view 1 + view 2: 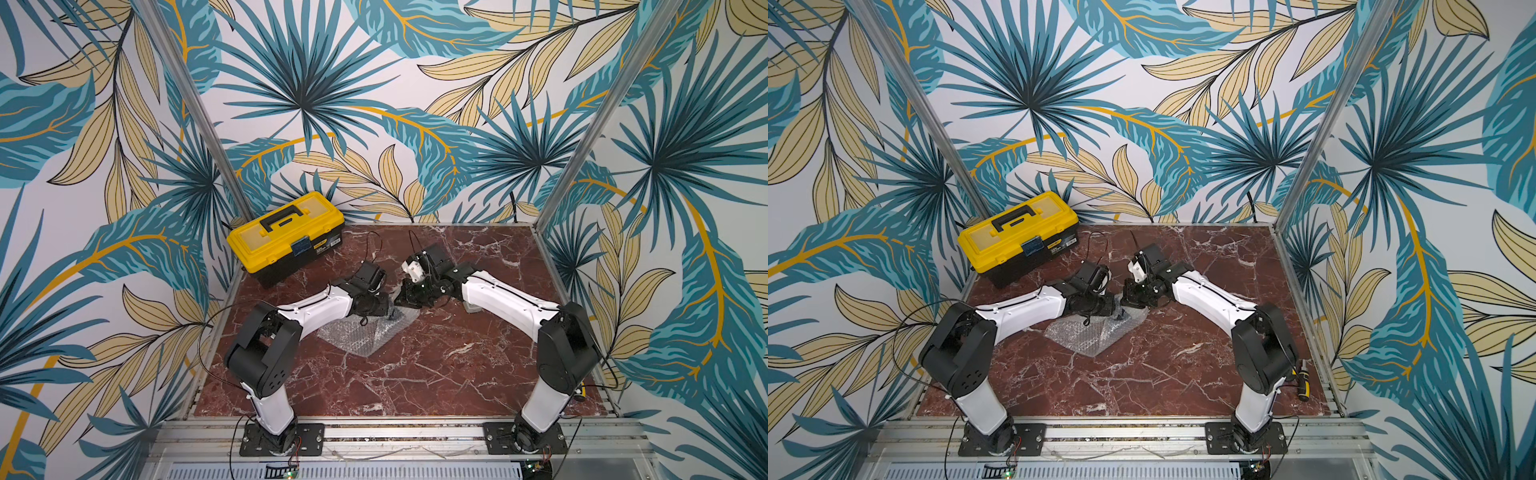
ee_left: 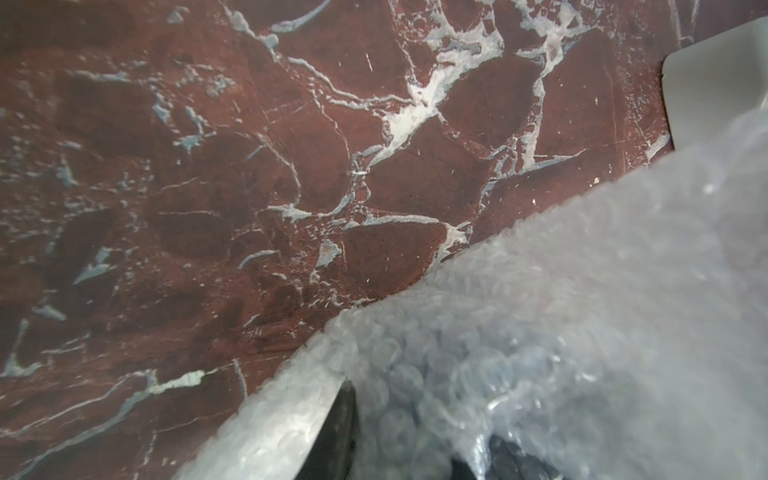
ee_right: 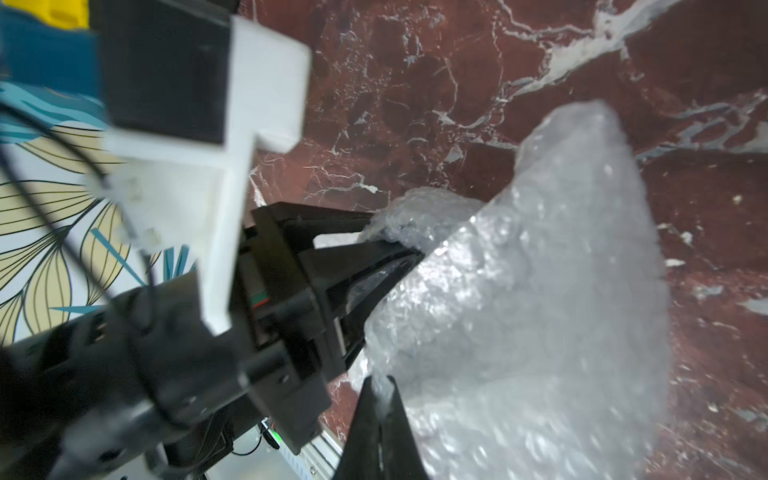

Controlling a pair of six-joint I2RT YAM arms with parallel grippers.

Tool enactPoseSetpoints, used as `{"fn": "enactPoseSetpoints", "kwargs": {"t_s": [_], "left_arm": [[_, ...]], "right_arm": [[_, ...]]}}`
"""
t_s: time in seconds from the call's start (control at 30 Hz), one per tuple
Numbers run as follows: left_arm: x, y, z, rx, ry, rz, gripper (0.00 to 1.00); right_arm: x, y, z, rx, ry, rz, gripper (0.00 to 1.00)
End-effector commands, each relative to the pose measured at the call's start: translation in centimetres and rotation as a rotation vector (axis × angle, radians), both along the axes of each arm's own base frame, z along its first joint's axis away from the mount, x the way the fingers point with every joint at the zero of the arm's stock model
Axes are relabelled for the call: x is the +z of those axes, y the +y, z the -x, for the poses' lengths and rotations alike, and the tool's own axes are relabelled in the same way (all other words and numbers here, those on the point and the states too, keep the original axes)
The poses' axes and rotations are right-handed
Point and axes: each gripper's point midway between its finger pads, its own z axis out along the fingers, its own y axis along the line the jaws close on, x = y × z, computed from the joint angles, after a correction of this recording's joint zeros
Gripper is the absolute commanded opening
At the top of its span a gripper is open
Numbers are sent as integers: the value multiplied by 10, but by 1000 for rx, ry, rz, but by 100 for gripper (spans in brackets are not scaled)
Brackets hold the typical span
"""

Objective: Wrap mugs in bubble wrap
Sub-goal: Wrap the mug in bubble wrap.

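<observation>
Left gripper (image 1: 392, 312): clamped on a bunched-up bit of bubble wrap (image 1: 359, 338), fingers (image 3: 357, 253) partway closed w/ the plastic squeezed btwn them. It sits right of the yellow toolbox (image 1: 286, 237) and nearer the cam than it, low over the red marble table (image 1: 415, 374). The toolbox has its lid shut and a black handle on top. It's well apart from both my grippers.

Mug (image 2: 415, 397): only a dark bluish blur thru the wrap btwn my left fingers in the left wrist view. Handle, rim, which way it faces: can't tell. It's inside the bundle I'm holding, right of the toolbox, same spot as the left gripper.

Rest of the wrap: a flat-ish sheet w/ one corner folded over, lying on the table right of the toolbox and nearer the cam, partly under my left wrist. The raised part climbs to the grippers as a crumpled hump.

Right gripper (image 1: 398, 302): just beside the left one, a bit further right of the toolbox. Its fingers are pressed together, and the right wrist view shows a thin edge of wrap nipped at the tips.

Grey item (image 1: 472, 307): mostly hidden under my right forearm, further right of the toolbox. Can't ID it.

Screwdriver (image 1: 1302, 380): black/yellow handle, far right of the toolbox at the opposite table edge, by my right arm's elbow.
</observation>
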Motion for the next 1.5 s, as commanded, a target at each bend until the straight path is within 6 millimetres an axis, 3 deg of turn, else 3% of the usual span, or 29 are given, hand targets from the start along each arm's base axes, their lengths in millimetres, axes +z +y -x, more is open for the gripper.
{"fn": "enactPoseSetpoints", "kwargs": {"t_s": [0.0,0.17,0.27,0.37,0.6,0.9,1.13,1.17,1.3,1.47], "left_arm": [[8,-7,8,-19,9,32,24],[12,-7,8,-20,1,39,25],[17,-7,8,-20,-12,49,36],[24,-6,8,-18,-28,59,40],[39,-6,5,-15,-63,108,47],[14,-8,-4,-11,-38,70,49],[-1,-4,-5,2,-22,33,42],[-5,-4,-4,4,-14,26,40],[-18,1,1,13,13,6,36],[-22,2,2,15,19,-4,33]], "right_arm": [[-29,6,5,7,64,8,0],[-52,16,8,26,116,3,0],[-63,19,12,39,142,15,0],[-73,16,16,45,166,41,0],[-81,14,21,69,181,72,0],[-78,17,24,96,176,84,0],[-72,16,29,116,177,94,0],[-68,14,29,114,171,96,3],[-46,7,32,103,128,105,34],[-21,-5,39,95,96,119,50]]}}
